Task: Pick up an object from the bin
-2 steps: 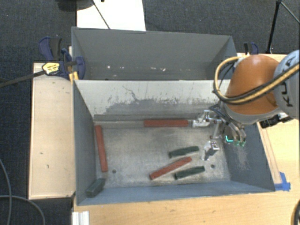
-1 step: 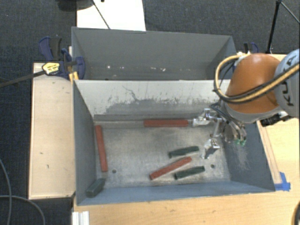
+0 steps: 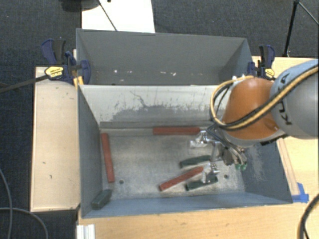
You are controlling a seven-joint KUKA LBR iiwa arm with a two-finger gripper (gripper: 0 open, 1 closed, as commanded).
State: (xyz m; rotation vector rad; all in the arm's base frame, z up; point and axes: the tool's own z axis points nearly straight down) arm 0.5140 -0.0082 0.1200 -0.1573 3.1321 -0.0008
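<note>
Gripper (image 3: 213, 172) is down near the floor of the grey metal bin (image 3: 94, 133), right of centre towards the front wall. Can't tell if it's spread or pinched. It sits at the right end of the tilted red-brown flat bar (image 3: 179, 179), with a dark green stick (image 3: 193, 161) just behind and a dark green block (image 3: 198, 184) just in front.

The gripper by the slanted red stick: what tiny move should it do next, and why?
Probably go straight down a little. The gripper hangs at the right end of the slanted red stick, with a dark green piece just beside it, and I see nothing held yet.
</note>
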